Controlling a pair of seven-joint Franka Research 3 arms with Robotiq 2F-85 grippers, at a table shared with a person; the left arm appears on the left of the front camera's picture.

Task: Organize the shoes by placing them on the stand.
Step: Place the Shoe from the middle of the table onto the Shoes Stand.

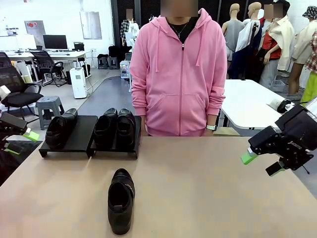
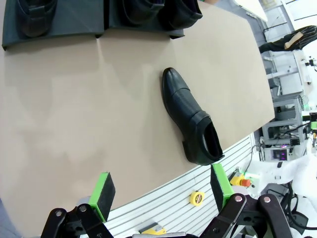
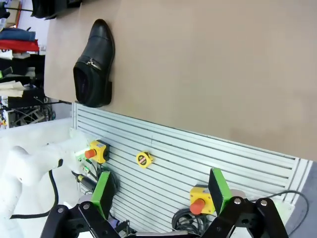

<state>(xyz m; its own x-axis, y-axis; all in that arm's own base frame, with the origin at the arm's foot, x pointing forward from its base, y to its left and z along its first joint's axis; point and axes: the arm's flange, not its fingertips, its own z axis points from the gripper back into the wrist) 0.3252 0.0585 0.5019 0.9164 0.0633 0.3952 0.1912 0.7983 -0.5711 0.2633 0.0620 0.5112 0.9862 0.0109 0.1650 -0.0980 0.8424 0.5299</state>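
One loose shoe (image 1: 121,200) lying on the counter (image 1: 208,188), three already sitting on the stand (image 1: 81,134).

I am judging the loose shoe as light but stiff in the sole, soft at the upper, and slippery where the glossy black leather is shining; I am planning to take it across the sides near the open collar, where the walls are giving the pads some purchase. It is resting toe toward the stand, well apart from it, with a free place beside the single shoe (image 1: 60,129) on the left tray. My left gripper (image 2: 161,191) and right gripper (image 3: 161,191) are both hanging with jaws wide, holding nothing.
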